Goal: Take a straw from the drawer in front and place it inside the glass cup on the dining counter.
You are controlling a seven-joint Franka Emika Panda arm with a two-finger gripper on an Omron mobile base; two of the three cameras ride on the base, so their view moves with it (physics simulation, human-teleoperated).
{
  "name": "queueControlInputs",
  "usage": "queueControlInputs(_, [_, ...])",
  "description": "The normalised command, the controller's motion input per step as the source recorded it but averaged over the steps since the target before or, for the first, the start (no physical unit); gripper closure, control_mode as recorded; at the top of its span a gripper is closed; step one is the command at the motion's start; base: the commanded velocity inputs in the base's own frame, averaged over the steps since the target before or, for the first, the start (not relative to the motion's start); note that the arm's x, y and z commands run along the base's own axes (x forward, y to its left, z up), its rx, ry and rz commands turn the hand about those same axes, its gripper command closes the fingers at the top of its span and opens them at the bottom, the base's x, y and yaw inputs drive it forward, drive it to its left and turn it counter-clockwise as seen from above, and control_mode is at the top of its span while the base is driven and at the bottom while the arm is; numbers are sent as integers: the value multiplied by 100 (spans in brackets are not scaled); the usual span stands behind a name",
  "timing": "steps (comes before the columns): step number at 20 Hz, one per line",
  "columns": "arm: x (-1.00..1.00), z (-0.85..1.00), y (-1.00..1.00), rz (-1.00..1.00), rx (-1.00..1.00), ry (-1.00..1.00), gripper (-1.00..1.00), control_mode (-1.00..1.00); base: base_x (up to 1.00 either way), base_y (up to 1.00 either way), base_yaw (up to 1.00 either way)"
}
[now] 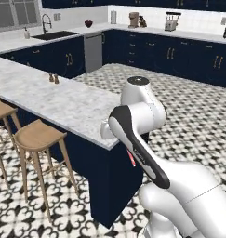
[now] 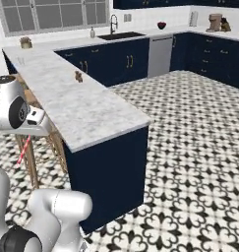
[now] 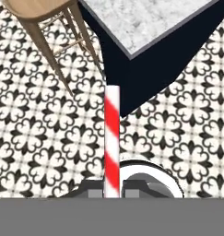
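**Straw in the grip, beside the end of the counter**

While the arm hangs over the patterned floor (image 3: 39, 138), the gripper (image 3: 111, 193) is closed tight on the straw (image 3: 112, 138), which sticks straight out from between the two finger tips. It is held by one end, so the long free part can go down into a cup first; I think this is the reason for such a grip. In the right base view the straw (image 2: 23, 149) points down and a little sideways under the hand, next to a wooden stool (image 2: 32, 147).

The dining counter (image 1: 63, 104) ends just beside the arm, with a sharp marble corner (image 3: 129, 55) and the navy base (image 3: 145, 78) below it. The straw hangs lower than the top here, so it must rise before it goes over the edge, otherwise the straw may hit the side. Above the marble there is much free room; two small brown shakers (image 1: 53, 78) stand far along it. The glass cup I cannot find with certainty.
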Motion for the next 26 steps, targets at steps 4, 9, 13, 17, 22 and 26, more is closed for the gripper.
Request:
queueControlInputs(4, [0,0,0,0,0,0,100,100,0,100,-41])
queueControlInputs(9, [0,0,0,0,0,0,100,100,0,100,-39])
queueControlInputs(13, [0,0,0,0,0,0,100,100,0,100,-38])
queueControlInputs(17, [0,0,0,0,0,0,100,100,0,100,-37])
queueControlInputs(22, [0,0,0,0,0,0,100,100,-5,100,-34])
queueControlInputs(26, [0,0,0,0,0,0,100,100,-33,100,-29])
